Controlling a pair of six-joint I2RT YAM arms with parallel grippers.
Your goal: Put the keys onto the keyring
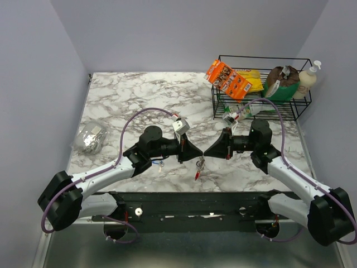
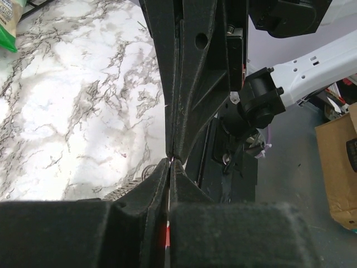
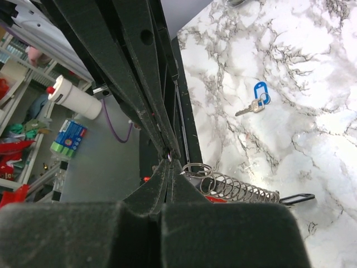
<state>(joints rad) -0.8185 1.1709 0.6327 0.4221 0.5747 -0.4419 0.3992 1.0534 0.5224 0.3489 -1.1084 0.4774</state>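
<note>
The marble table [image 1: 128, 95] fills the view, and both arms reach in over its near half. The left arm [image 1: 106, 170] runs from its base at the near left, bends at the elbow and lays its wrist level, pointing right. The right arm [image 1: 290, 173] mirrors it from the near right, with its wrist level and pointing left. The two meet tip to tip near the table's middle.

A black wire basket [image 1: 262, 57] stands at the far right corner, and a crumpled foil lump [image 1: 91, 138] sits well apart at the left edge.

The right gripper [image 1: 207, 152] has its fingers pressed flat together. In its wrist view the wire ring of the keyring [image 3: 240, 190] comes out right at those tips, so the gripper is clamped on it. The left gripper [image 1: 196, 152] noses against the same point. Its fingers [image 2: 187, 184] lie almost together with a hairline slit between them, and neither wrist view shows whether they pinch the ring or are slack.

From the overhead camera, the keyring hangs from that junction well above the marble. Its coiled silver strip trails down toward the near edge and ends in the red piece [image 1: 197, 175]. A black tag [image 3: 295, 198] lies at the far end of the coil.

The blue-headed key [image 3: 258, 99] lies flat on the marble, apart from the keyring and both grippers.
</note>
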